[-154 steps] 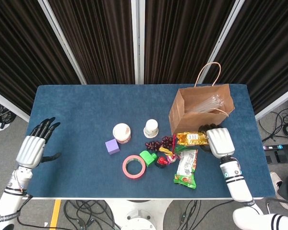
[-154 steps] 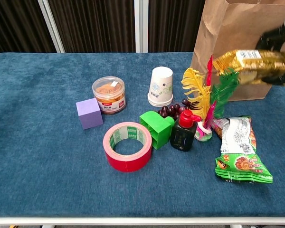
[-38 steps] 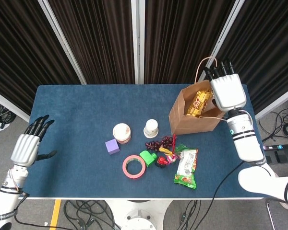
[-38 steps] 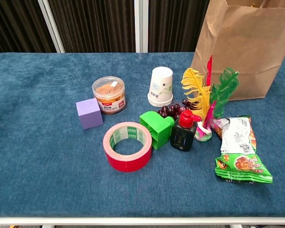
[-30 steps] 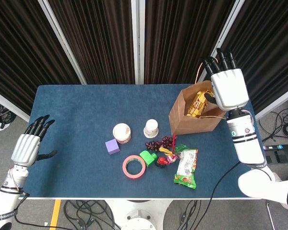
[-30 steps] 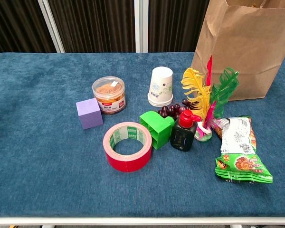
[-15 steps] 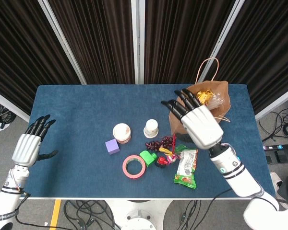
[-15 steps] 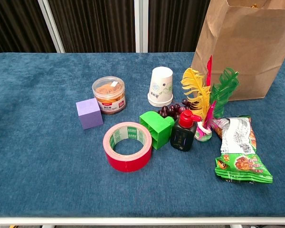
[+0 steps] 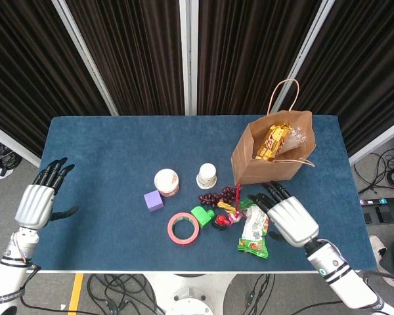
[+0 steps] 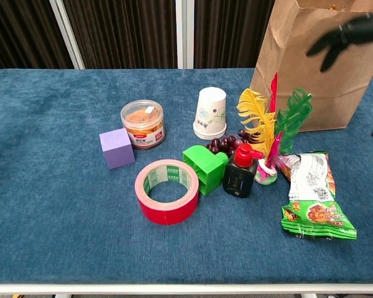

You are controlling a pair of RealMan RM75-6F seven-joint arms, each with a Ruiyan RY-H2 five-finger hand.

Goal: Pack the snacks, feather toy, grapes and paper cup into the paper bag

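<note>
A robotics lab or recording studio. Black pleated curtains [image 9: 144, 52] with white frame posts [image 9: 187, 56] hang behind a blue-covered table [image 9: 111, 144], and loose cables [image 9: 384, 177] trail over the grey floor beyond the right hand [image 9: 290, 220].

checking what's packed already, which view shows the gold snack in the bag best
The head view: it looks down into the open bag, so the gold snack lies in plain sight. The chest view shows only the bag's closed front, with a tiny gold speck at its rim.

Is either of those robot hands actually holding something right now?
No. The right hand hovers open above the green snack packet; the left hand is open and holds nothing.
</note>
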